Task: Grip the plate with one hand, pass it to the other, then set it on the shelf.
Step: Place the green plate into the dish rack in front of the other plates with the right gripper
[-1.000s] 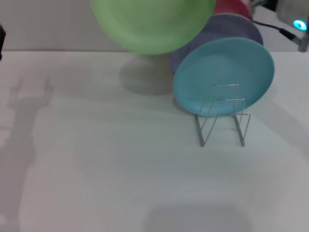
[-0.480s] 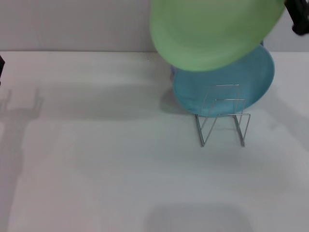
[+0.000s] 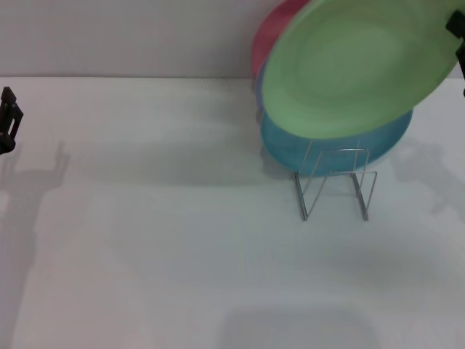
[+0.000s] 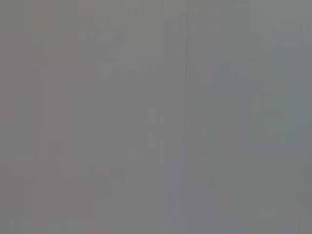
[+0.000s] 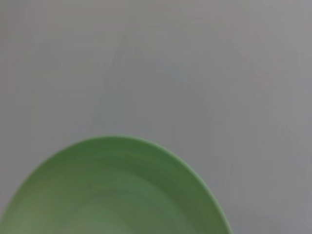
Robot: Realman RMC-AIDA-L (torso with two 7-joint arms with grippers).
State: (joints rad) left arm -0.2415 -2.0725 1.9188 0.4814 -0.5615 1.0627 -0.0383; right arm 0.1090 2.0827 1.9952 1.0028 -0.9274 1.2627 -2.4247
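Green and matte, the plate (image 3: 356, 69) hangs tilted in the air over the table's far right part, its lower edge overlapping the blue plate (image 3: 327, 149) that leans in the wire rack (image 3: 336, 182). Half a second ago it sat further left and higher, hiding what lay behind; a second ago it was near the middle of the far edge. It has since travelled right and dipped, and now a strip of red plate (image 3: 272, 33) and a sliver of lavender plate (image 3: 259, 83) show past its left rim. The rack and the blue plate have not shifted.

At the right edge a black part of the right gripper (image 3: 458, 36) meets the plate's rim and evidently carries it, though I cannot tell how its fingers stand. The right wrist view shows the plate's rim (image 5: 117, 190) against a plain grey surface.

At the left edge of the white table (image 3: 160, 254) the left gripper (image 3: 7, 120) has come slightly further into view; I cannot tell its finger state either.
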